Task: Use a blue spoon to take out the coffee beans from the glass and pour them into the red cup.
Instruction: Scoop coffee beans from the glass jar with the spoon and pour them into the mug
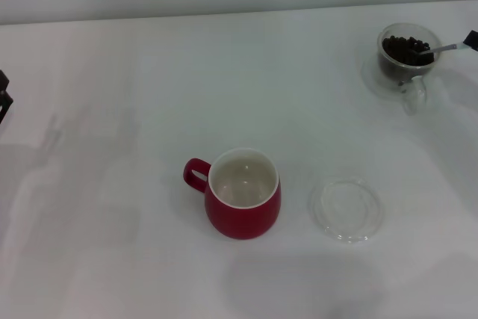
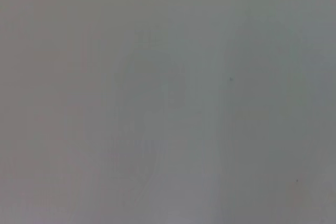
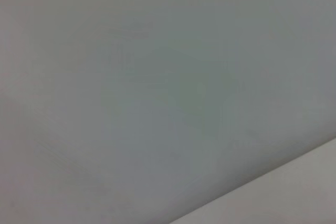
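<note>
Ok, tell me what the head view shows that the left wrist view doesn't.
Only the head view shows the work: the red cup with nothing visible inside, a flat clear glass dish beside it, and, far off toward the robot's right, the glass of coffee beans with the blue spoon in it. A dark part, likely the left arm, sits at that view's left edge. The left wrist view shows nothing of its own. Both share only the white table.

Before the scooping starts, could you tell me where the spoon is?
Head view, far right: the blue spoon rests in the glass among the coffee beans.
</note>
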Robot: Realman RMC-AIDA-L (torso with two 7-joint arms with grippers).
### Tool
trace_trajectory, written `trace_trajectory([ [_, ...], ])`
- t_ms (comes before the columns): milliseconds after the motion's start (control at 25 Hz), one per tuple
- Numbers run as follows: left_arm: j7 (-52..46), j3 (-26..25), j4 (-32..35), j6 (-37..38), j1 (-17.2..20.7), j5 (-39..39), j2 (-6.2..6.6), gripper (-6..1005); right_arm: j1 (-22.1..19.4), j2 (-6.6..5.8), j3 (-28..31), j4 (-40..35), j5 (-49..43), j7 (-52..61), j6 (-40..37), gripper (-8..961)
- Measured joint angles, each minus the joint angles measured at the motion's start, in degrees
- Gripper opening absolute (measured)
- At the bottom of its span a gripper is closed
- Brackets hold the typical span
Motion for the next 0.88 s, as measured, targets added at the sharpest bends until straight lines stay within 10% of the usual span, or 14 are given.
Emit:
trace_trajectory([
  [880,0.0,0.0,0.0,0.6,-0.1,-0.1,0.00,774,-0.3,-0.45,0.6,0.7,1.5,3.9,-0.1,174],
])
